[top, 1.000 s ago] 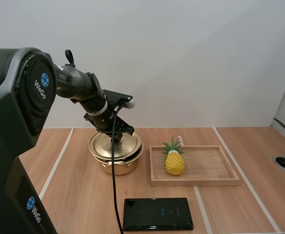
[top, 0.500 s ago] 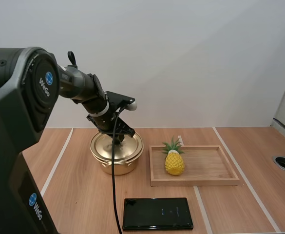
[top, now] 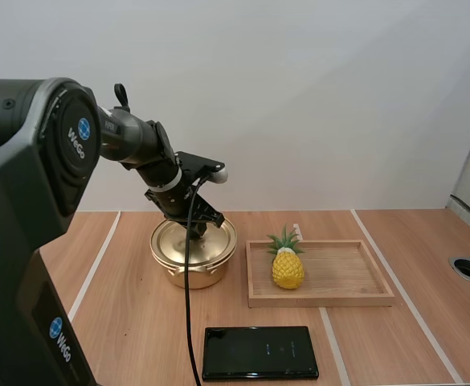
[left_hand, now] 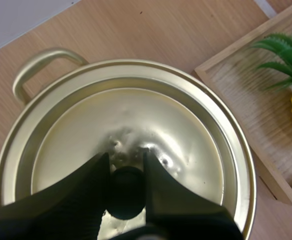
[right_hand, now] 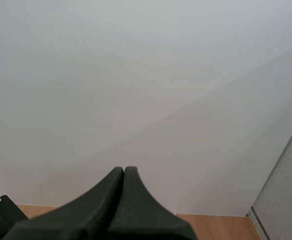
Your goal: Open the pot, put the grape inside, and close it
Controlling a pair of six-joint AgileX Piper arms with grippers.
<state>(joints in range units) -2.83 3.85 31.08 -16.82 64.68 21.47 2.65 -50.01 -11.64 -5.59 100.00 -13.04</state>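
Note:
A gold pot (top: pixel 191 276) stands on the table left of centre with its gold lid (top: pixel 194 242) resting level on it. My left gripper (top: pixel 198 232) reaches down onto the middle of the lid. In the left wrist view its two black fingers pinch the lid's black knob (left_hand: pixel 127 194), and the lid (left_hand: pixel 136 120) sits inside the pot's rim, with a pot handle (left_hand: pixel 40 62) at the far side. My right gripper (right_hand: pixel 124 172) points at a bare wall, its fingers together as one dark wedge with nothing between them.
A wooden tray (top: pixel 331 298) lies right of the pot with a yellow toy pineapple (top: pixel 288 269) at its left end. A black phone (top: pixel 260 352) lies near the front edge. A round hole (top: pixel 469 268) is set in the table at far right.
A second ago the lid sat tilted and offset on the pot; now it lies level on the rim. My left gripper shifted slightly right and down with it.

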